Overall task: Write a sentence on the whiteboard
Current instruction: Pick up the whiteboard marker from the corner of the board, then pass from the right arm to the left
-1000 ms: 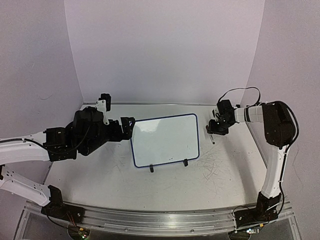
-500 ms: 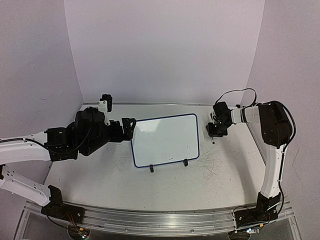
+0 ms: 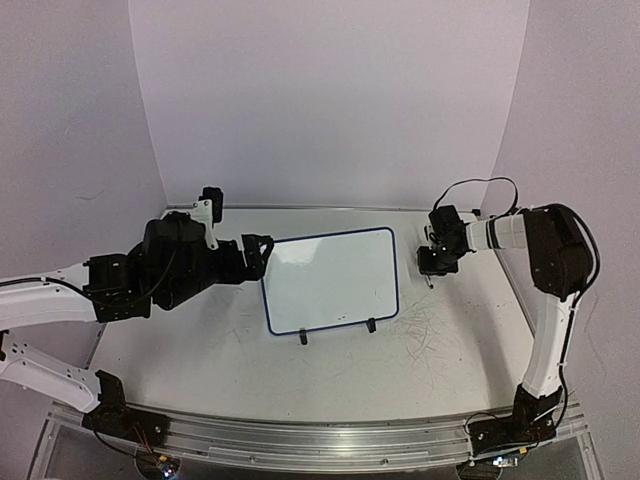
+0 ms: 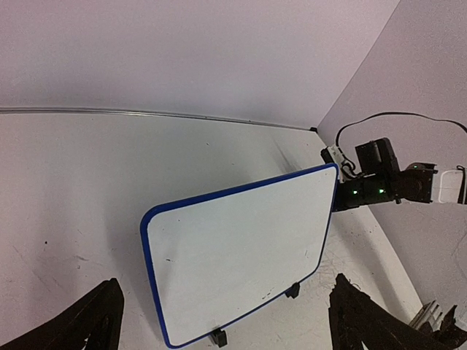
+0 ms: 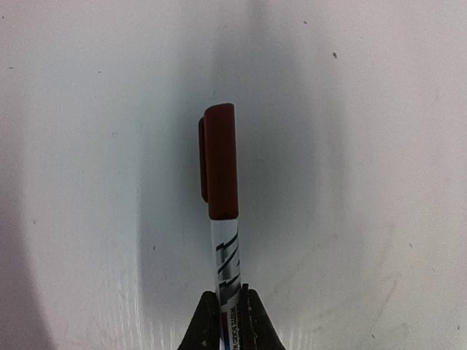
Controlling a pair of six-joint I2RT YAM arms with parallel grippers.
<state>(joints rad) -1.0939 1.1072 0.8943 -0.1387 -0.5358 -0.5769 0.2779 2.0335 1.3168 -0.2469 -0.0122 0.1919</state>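
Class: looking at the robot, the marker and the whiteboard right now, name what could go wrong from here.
1. The marker still wears its cap, so nothing would write.
2. The right hand pinches it near the end, so it may swivel.
3. The whiteboard stands on small feet, unheld by the open left hand, and may slide.

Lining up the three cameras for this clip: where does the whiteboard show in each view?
Top external: the whiteboard sits at the middle of the table, between the two arms, blank.
Left wrist: it fills the lower centre, tilted, beyond the open left gripper.
Right wrist: not in view; only the marker in the shut right gripper.
Shared landmark: the board's two black clip feet, also seen at the left wrist.
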